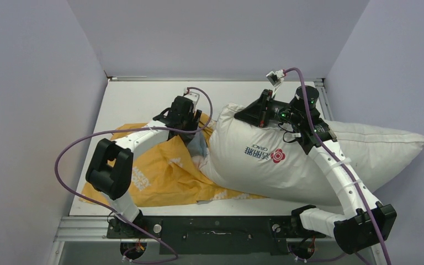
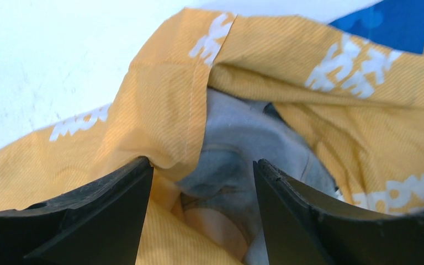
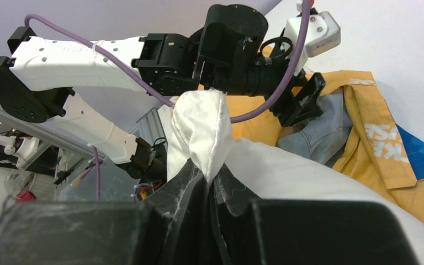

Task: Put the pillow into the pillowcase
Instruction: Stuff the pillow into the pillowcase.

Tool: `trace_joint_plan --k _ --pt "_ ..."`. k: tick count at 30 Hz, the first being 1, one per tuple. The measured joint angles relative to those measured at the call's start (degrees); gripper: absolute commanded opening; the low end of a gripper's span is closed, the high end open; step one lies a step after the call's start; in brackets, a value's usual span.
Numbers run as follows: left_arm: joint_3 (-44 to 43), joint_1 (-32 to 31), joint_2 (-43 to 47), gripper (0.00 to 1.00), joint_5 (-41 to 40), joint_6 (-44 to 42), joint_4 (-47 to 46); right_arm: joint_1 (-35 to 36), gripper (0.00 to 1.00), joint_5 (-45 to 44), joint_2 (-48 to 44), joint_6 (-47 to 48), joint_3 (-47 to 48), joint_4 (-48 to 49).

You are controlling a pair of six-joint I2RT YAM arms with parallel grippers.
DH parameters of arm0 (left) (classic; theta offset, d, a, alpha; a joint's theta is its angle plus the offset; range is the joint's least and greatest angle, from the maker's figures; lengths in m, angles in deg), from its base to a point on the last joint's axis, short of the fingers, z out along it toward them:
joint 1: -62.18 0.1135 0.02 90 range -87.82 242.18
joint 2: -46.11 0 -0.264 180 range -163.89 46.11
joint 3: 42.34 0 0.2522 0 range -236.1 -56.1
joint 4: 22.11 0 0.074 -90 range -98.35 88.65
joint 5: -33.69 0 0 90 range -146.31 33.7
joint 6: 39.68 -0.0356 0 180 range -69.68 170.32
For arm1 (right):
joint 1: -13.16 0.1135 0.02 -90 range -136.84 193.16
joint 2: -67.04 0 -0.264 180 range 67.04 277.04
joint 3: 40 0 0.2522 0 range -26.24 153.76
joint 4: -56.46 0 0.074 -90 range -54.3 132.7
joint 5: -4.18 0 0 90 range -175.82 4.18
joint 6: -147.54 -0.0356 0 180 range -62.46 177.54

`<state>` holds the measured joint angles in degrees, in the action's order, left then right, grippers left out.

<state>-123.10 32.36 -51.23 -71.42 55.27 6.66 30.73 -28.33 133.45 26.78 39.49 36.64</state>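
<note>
Shows a big, puffy, off-white cloth pillow lying on the right side of the white counter. Sticks out past the counter's right edge with its far end. Carries a small red and blue print on top.

Shows a thin orange-yellow cloth pillowcase with white letters lying crumpled on the left side of the counter. Touches the left end of the pillow and slips a little under its near edge. Gapes open toward the pillow, with a grey-blue inside peeking out at the mouth. Shows a bit of its bright blue face at one edge.

Keeps the pillow outside for now: not in the pillowcase yet, just beside the mouth.

Reaches over the pillow with the white right arm. Squeezes the pillow's top left corner tight in the right jaws, closed hard on the cloth and its stitched seam. Bunches the cloth up into a little peak above the jaws.

Reaches in from the left with the white left arm. Holds the left jaws wide apart, right at the pillowcase mouth, with nothing pinched between them. Shows the stitched orange hem coming down to the tip of one side; cannot tell if touching or not.
</note>
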Motion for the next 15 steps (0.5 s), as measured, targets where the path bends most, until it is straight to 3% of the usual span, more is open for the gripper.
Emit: trace_joint_plan --k 4,9,15 --pt "-3.4 0.4 -2.0 0.73 2.0 0.0 -1.2 0.0 0.05 0.0 0.0 0.0 -0.1 0.0" --pt "-5.0 0.9 -3.6 0.73 2.1 0.3 -2.4 0.0 0.05 0.0 0.0 0.0 -0.2 0.0" --pt "-6.2 2.6 -6.2 0.61 2.1 0.6 -2.8 0.0 0.05 0.0 0.0 0.0 -0.4 0.1"
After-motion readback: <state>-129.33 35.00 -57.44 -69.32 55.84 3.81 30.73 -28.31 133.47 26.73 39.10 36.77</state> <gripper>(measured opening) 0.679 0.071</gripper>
